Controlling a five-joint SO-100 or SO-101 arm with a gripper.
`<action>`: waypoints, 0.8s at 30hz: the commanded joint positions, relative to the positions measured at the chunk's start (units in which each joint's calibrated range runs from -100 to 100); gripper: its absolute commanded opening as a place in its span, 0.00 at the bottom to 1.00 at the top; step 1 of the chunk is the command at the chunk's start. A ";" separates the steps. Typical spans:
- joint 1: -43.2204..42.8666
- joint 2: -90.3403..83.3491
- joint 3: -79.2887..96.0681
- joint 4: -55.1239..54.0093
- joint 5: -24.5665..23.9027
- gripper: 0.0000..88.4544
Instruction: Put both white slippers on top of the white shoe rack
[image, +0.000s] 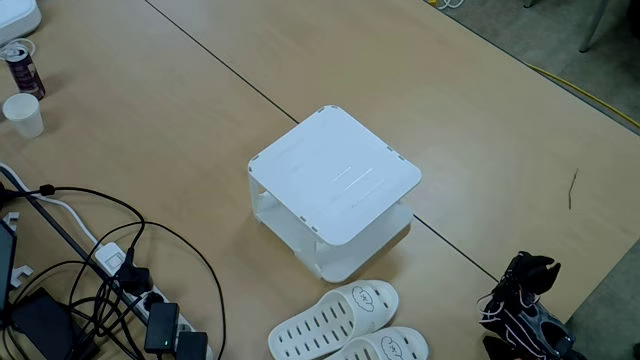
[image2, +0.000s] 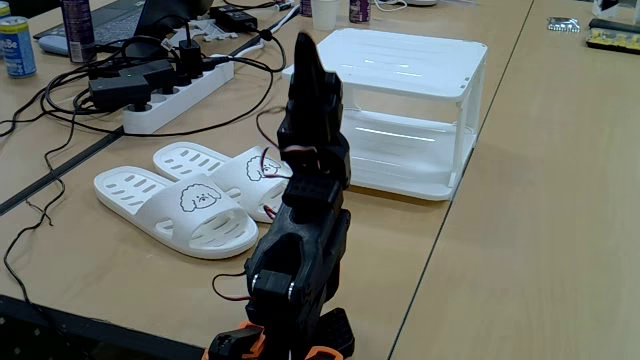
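Sitting on the wooden table (image: 150, 110), the white shoe rack (image: 335, 175) has nothing on its flat top panel in either fixed view, and the shelf below it also looks bare. The two white slippers (image2: 190, 200) lie side by side on the table next to the rack, touching or nearly touching each other, each with rows of oval holes and a small black drawing on the strap. In a fixed view from above they sit just below the rack at the bottom edge of the picture (image: 335, 320), partly cut off. In a fixed view from table level they lie to the left of the rack, with the black arm (image2: 300, 260) rising in front and hiding part of the nearer rack corner and one slipper's edge. The gripper (image2: 305, 45) points upward, above the table and clear of both slippers; its fingers seem to be together, though from this angle I cannot tell for sure. A white power strip (image2: 170, 95) with black plugs and a tangle of cables lies behind the slippers. A white paper cup (image: 22, 115) and a can (image: 22, 65) stand well apart from the rack.
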 joint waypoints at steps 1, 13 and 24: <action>0.26 1.03 -10.84 17.44 0.42 0.01; 0.34 1.37 -40.07 72.14 0.42 0.01; 0.50 27.96 -65.87 76.54 0.42 0.01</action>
